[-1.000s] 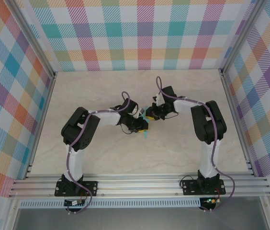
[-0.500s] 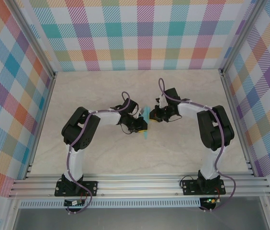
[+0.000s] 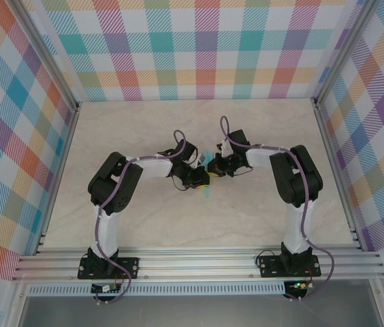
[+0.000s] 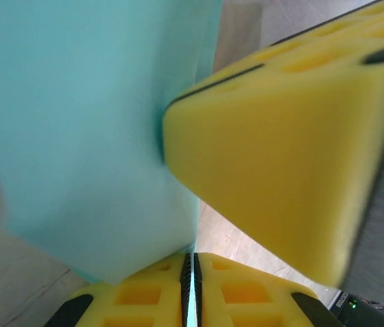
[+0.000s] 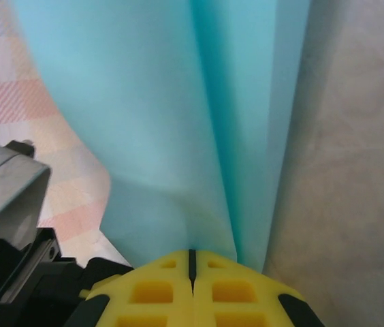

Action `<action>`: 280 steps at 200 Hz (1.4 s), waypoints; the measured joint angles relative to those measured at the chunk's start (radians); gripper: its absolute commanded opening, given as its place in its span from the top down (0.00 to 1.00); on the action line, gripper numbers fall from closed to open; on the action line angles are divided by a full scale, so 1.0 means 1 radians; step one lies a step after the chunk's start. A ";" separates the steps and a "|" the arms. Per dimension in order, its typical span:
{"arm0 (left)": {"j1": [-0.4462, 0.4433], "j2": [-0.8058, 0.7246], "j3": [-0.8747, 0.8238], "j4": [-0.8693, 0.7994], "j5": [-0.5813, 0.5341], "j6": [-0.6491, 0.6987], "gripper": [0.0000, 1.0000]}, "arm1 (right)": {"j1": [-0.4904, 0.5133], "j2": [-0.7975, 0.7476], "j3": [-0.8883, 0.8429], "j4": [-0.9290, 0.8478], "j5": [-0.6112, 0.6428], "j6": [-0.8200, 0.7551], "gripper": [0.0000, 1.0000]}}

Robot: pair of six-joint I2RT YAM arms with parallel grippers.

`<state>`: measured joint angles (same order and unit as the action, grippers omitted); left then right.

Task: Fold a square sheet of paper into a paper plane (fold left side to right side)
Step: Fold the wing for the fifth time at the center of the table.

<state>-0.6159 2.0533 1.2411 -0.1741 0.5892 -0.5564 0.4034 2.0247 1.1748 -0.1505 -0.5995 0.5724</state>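
We think the left gripper (image 4: 190, 266) and right gripper (image 5: 192, 259) both clamp the paper (image 5: 178, 122) so its crease can be sharpened.

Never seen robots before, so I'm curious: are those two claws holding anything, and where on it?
Both pinch the folded turquoise paper: left gripper and right gripper each shut on its edge.

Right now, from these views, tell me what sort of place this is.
Probably a robot test cell in a lab: a pale stone-look table framed by metal rails, checked panels walling three sides, and a left arm and right arm bolted at its near edge, both holding one sheet of paper.
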 measured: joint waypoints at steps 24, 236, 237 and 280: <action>-0.002 0.000 0.002 -0.003 -0.006 0.000 0.88 | 0.003 0.010 0.011 -0.008 0.037 -0.005 0.99; -0.003 0.000 0.002 -0.004 -0.007 0.000 0.88 | -0.046 0.080 0.188 -0.024 0.225 -0.059 0.96; -0.003 0.000 0.002 -0.004 -0.007 0.000 0.88 | -0.046 0.080 0.188 -0.024 0.225 -0.060 0.96; -0.003 0.000 0.002 -0.005 -0.008 0.000 0.91 | -0.058 0.044 0.157 -0.023 0.200 -0.081 0.96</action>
<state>-0.6186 2.0533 1.2427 -0.1791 0.5816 -0.5560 0.3454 2.0686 1.3319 -0.1730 -0.3996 0.4911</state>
